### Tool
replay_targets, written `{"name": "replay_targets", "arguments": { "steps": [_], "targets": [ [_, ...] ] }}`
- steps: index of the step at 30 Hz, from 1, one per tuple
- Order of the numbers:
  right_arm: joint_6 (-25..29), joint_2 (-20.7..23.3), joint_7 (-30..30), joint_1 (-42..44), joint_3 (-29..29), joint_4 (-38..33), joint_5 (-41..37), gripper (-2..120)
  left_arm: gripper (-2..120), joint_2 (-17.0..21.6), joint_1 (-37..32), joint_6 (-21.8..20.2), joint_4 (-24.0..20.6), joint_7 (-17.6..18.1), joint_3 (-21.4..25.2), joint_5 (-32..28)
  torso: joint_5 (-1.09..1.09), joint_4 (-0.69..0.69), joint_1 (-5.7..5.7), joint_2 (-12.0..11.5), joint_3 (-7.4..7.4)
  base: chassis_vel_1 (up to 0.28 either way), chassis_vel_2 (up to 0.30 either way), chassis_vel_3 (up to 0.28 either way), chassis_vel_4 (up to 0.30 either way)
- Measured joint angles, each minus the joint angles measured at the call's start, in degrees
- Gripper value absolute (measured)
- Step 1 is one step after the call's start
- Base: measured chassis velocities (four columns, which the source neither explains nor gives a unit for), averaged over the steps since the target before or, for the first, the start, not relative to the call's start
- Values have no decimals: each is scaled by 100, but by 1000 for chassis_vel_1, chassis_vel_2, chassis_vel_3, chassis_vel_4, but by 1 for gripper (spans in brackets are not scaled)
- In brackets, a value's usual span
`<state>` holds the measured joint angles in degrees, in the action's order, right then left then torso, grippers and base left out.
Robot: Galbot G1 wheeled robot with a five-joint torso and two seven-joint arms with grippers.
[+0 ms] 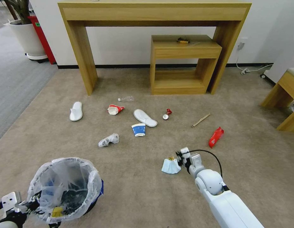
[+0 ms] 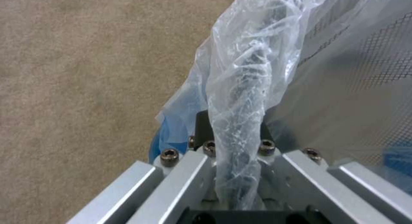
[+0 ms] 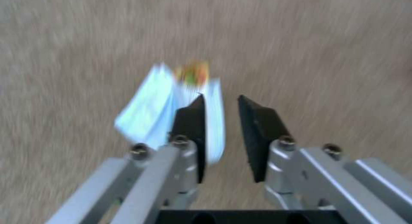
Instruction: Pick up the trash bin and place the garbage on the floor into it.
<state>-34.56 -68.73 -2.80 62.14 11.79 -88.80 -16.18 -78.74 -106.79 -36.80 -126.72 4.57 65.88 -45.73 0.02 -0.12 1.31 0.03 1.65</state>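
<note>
The left hand (image 2: 234, 172) is clamped on the bagged rim of the bin (image 1: 66, 188), holding it low at the robot's left. The right hand (image 3: 221, 134), pads a narrow gap apart and gripping nothing, sits low over the floor (image 1: 147, 196) with the pale blue paper (image 3: 172, 111) just beside and partly past its left pad. Judged step: collecting that paper; next the hand must centre on it and close, while slippers, cups and wrapper wait farther ahead
</note>
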Motion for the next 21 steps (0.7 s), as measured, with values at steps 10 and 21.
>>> {"name": "replay_targets", "arguments": {
  "steps": [10,21],
  "targets": [
    [-118,-437,41,-350,-157,761,67,64,0,79,-15,5,13,-33,2,30,-1,1,0,0,0,0,0,0,0],
    [74,-815,346,-843,-249,1754,386,65,0,68,-73,88,66,-144,68,91,-2,1,0,0,0,0,0,0,0]
  ]
}}
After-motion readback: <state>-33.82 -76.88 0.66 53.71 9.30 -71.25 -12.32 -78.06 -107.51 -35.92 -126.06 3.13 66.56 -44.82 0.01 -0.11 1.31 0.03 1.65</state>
